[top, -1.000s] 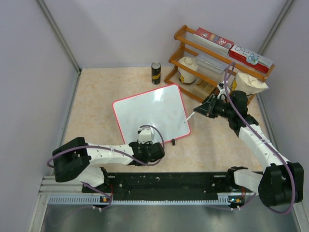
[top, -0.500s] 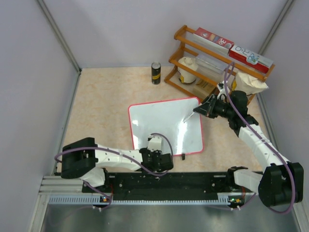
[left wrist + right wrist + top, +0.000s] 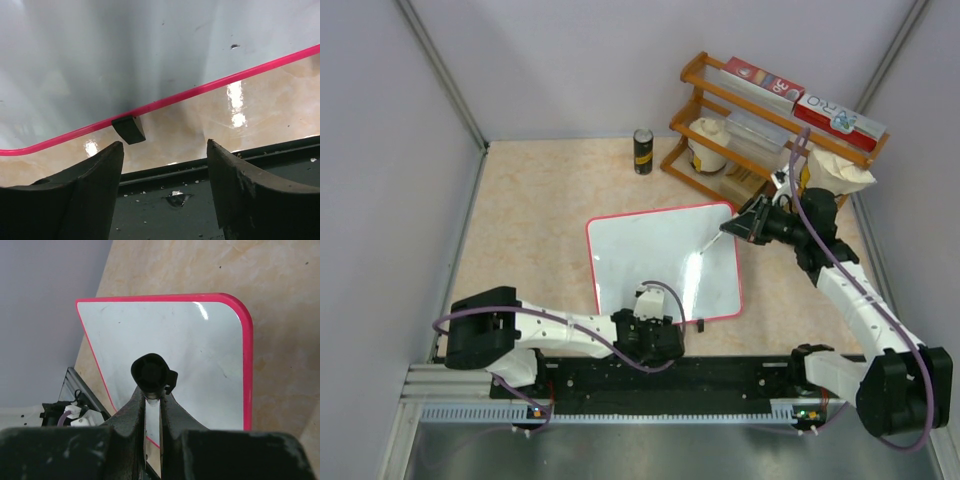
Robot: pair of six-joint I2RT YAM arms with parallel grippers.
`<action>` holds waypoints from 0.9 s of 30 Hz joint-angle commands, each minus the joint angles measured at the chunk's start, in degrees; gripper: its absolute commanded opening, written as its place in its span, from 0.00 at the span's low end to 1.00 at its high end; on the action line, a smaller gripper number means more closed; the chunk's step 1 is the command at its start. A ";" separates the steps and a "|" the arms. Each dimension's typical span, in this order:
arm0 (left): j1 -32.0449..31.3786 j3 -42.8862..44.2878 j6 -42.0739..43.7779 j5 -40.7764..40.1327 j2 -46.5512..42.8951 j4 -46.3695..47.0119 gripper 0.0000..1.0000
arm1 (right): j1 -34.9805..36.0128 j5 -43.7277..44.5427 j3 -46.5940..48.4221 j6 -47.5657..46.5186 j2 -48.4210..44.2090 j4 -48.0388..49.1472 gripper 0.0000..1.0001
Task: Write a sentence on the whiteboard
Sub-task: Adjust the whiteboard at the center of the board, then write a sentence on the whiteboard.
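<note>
The whiteboard [image 3: 655, 255], glossy white with a red-pink rim, lies flat in the middle of the table; no sentence shows on it. My left gripper [image 3: 655, 338] sits just off the board's near edge. In the left wrist view it [image 3: 164, 145] stands open with nothing between its fingers, and a black clip [image 3: 129, 129] on the rim [image 3: 210, 87] lies just beyond them. My right gripper [image 3: 740, 226] hovers over the board's far right corner, shut on a marker [image 3: 712, 241] that points down at the board. In the right wrist view the marker's black end [image 3: 150, 372] sticks out past the fingers.
A wooden rack [image 3: 700, 72] with red-and-white boxes and bags stands at the back right, close behind my right arm. A black can [image 3: 643, 150] stands at the back. A black rail [image 3: 720, 372] runs along the near edge.
The whiteboard slid to the right and turned squarer with my left gripper on its near edge. That gripper has now opened and let go of the rim. The right gripper barely moved.
</note>
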 commanded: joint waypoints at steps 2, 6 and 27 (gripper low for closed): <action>-0.38 0.48 2.32 -0.54 -0.26 3.66 0.72 | -0.37 -0.86 1.51 0.64 -2.36 2.34 0.00; -0.38 2.67 5.05 -0.45 1.76 5.34 0.71 | -0.37 -0.77 1.86 0.38 -2.89 1.73 0.00; -0.64 3.73 10.58 2.54 -4.10 2.09 0.70 | -0.37 -0.86 3.62 -0.24 -4.65 -0.38 0.00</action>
